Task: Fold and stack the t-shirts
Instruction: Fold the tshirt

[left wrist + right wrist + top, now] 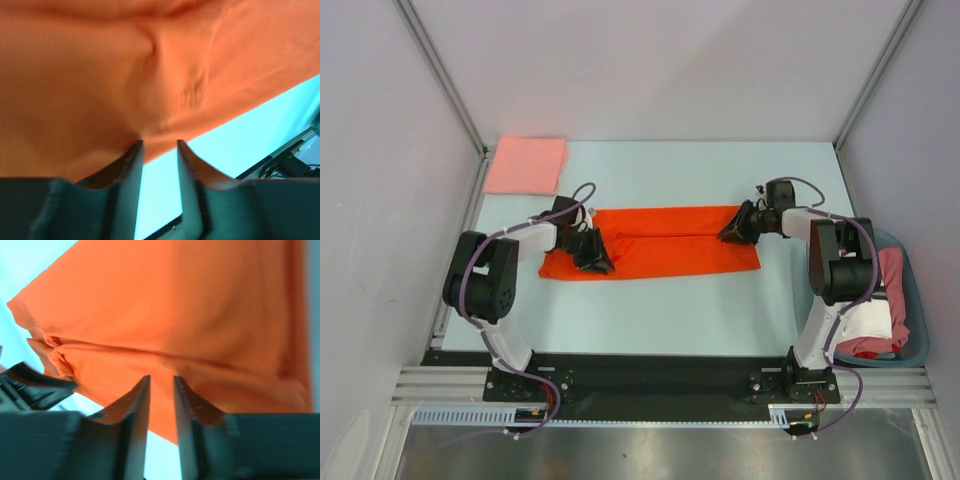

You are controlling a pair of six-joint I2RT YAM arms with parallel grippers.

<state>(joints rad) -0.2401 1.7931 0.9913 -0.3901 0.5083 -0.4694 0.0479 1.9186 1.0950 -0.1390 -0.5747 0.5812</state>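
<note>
We have our left gripper and right gripper at opposite ends of the orange-red t-shirt, jaws slightly parted, gripping nothing, so the folded band lies flat.

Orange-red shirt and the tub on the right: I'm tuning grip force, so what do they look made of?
Orange-red shirt: soft knit cloth, matte; a fine mesh weave shows up close and it puckers into folds. Tub: likely plastic, blue-green, smooth thin rim; too small to be sure.
</note>
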